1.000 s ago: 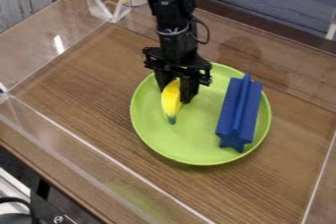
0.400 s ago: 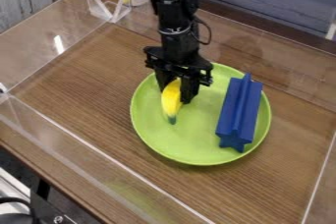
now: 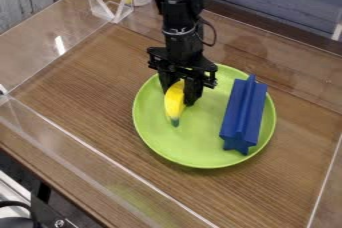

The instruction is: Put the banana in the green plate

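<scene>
Nothing is moving between the earlier frames and now: arm, hand and banana are all sitting in the same spot, so this is looking like a pause at the bottom of the placement.

The hand (image 3: pixel 182 89) is pointing straight down over the left half of the green plate (image 3: pixel 201 148), with its dark fingers (image 3: pixel 198 85) straddling the upper end of the banana (image 3: pixel 174 101). The jaws are reading as partly open, clamping the banana near its top; the gap itself is hidden behind the finger housings, so I'm judging that from how tightly they are framing the fruit.

The banana is lying inside the plate's rim, long axis running toward the camera, its lower dark tip appearing to rest on the green surface. So the object is already where the task wants it, just not let go yet.

The blue ridged block (image 3: pixel 243 110) is occupying the right side of the plate, well apart from the banana, which is probably why the drop is going left of centre.

The arm is standing nearly vertical above the plate, wrist stacked directly over the hand, no tilt showing. The wooden worktop (image 3: pixel 80 82) and clear walls around it are staying out of the way.

Likely next step: opening the fingers and lifting straight up so the banana isn't dragged.
</scene>
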`<state>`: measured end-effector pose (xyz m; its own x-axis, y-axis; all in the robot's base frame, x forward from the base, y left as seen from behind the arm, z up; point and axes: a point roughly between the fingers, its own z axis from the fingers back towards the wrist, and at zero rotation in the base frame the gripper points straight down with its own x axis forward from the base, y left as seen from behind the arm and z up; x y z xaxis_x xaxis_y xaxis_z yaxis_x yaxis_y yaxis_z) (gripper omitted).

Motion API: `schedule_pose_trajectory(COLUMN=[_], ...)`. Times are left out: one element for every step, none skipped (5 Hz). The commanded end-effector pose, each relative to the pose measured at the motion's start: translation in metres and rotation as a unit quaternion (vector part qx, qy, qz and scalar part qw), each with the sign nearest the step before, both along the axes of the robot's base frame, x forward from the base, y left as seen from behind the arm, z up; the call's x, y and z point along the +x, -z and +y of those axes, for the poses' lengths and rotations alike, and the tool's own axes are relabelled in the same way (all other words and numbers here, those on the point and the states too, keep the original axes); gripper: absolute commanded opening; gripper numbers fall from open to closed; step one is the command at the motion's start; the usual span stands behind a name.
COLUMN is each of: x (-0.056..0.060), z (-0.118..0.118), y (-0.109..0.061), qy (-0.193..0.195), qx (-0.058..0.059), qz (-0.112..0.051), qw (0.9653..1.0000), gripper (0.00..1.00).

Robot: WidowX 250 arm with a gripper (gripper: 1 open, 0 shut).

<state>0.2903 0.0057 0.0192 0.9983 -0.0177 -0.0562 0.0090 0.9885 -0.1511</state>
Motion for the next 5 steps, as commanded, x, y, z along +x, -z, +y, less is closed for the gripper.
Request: schedule_pose_trajectory(x=[-0.0032,-0.0041,-0.0055,-0.0072,-0.0087], z=[-0.0092,-0.0127,-0.0155,-0.0174,-0.0182], y=[0.0006,0.0010,0.0009,0.0005,0.0007], qy=[0.004,0.006,0.008,0.010,0.010], qx=[-0.002,-0.002,-0.003,-0.003,-0.003], qz=[0.010,0.015,0.020,0.024,0.028], qw=[0.9999,0.9999,0.9998,0.9997,0.9995], gripper=[0.00,0.00,0.00,0.00,0.00])
